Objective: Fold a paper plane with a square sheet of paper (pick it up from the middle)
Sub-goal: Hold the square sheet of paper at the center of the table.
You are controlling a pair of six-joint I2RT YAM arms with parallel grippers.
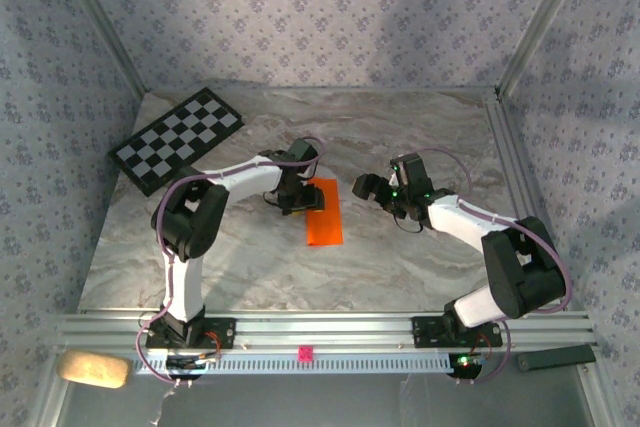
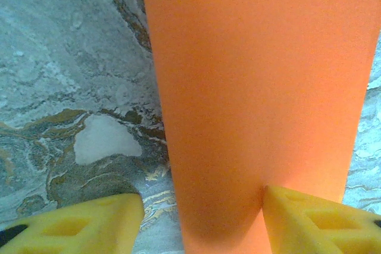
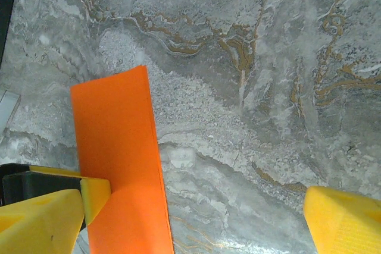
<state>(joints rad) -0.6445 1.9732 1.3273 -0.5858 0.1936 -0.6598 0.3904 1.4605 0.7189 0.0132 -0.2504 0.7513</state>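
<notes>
While the orange paper (image 1: 323, 215) lies flat near the middle of the table (image 1: 420, 137) as a narrow strip, the left hand (image 1: 290, 197) sits over its far end. That hand is partly spread: one finger (image 2: 315, 218) is over the paper, the other over bare table beside it. The right hand (image 1: 362, 187) is spread wide just right of the strip, holding nothing.

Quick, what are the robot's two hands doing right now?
Left gripper: jaws open over the orange paper, not gripping it.
Right gripper: jaws wide open, holding nothing.
</notes>
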